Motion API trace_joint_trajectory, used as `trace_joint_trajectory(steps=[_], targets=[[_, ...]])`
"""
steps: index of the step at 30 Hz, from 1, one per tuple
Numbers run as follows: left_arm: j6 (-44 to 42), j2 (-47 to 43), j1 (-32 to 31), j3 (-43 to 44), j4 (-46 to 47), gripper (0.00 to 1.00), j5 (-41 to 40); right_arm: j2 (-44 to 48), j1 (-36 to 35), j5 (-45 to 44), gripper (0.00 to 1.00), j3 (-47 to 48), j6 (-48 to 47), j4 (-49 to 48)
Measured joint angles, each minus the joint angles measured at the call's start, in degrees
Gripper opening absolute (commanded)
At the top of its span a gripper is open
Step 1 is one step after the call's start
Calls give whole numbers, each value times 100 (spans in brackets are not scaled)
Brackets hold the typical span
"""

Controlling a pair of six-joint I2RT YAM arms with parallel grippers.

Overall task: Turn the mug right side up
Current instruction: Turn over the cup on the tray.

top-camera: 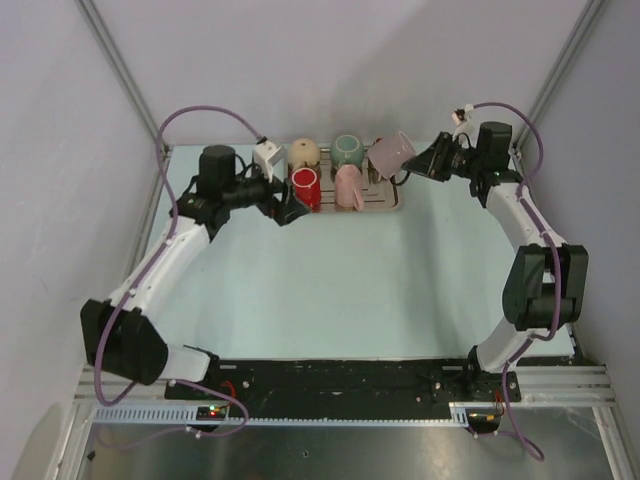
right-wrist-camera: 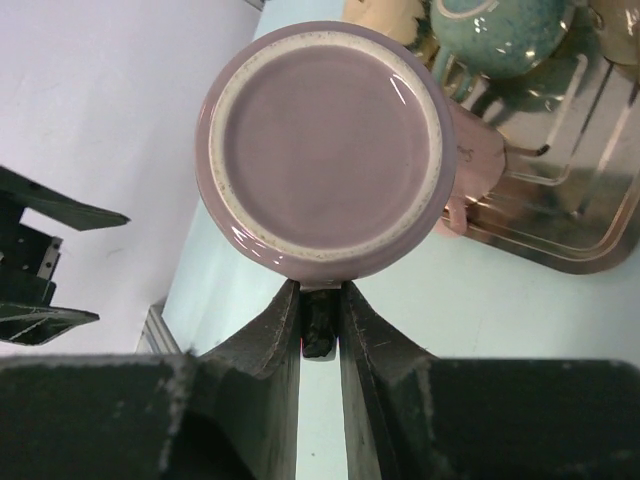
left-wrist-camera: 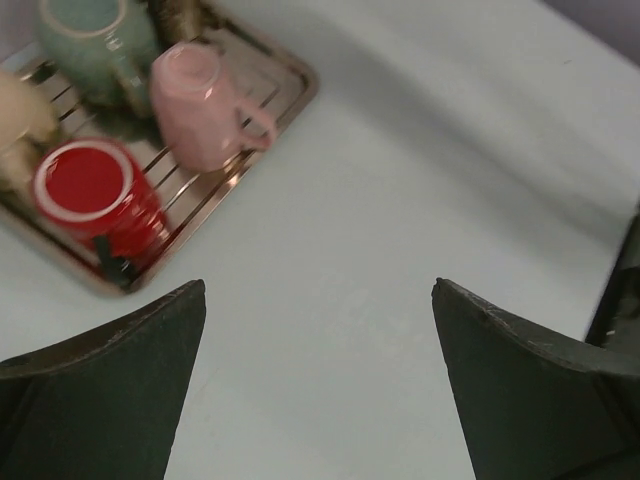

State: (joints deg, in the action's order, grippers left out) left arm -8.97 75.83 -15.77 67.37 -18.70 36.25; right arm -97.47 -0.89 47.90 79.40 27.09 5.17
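My right gripper [top-camera: 413,163] is shut on the handle of a mauve mug [top-camera: 390,152], which hangs tilted above the right end of the metal tray [top-camera: 388,206]. In the right wrist view the mug's flat base [right-wrist-camera: 325,145] faces the camera, and the handle is pinched between the fingers of that gripper [right-wrist-camera: 320,295]. My left gripper [top-camera: 290,208] stands wide open over the table by the tray's left front corner, close to a red mug [top-camera: 305,187]. Only bare table shows between its jaws [left-wrist-camera: 320,290].
On the tray [left-wrist-camera: 290,95] stand the red mug [left-wrist-camera: 85,185], mouth down, a pink mug [left-wrist-camera: 200,105], a teal mug [left-wrist-camera: 95,35] and a cream mug [top-camera: 304,153]. Walls close off the back and both sides.
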Motion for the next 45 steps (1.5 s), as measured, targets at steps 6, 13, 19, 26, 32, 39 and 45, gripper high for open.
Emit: trace_joint_trajectory(steps=[6,13,19,26,32,39,45], targets=[[874,767,-415,785,76,98,678,437,17,133,0,-271,326,-385],[1860,1003,-789,1023,501,98,1141,800,162,393,0,-697,911,-1088],[3084,1110,-966,1021,1681,98,1434,835,260,459,0,-1060,1574,-1777],[4035,1344,-1379,975,2583,98,1558,1010,256,603,0,-1683,2500,-2883],[4583,1458,-1670,911,3029,98,1637,1093,249,649,0,-2035,3185,-3849],[5171,1471,-1849,667,3499,98,1506,1257,155,616,0,-2465,3906,-4898],[6041,1528,-1851,96,4496,98,1279,1488,-142,455,0,-2728,4262,-5534]])
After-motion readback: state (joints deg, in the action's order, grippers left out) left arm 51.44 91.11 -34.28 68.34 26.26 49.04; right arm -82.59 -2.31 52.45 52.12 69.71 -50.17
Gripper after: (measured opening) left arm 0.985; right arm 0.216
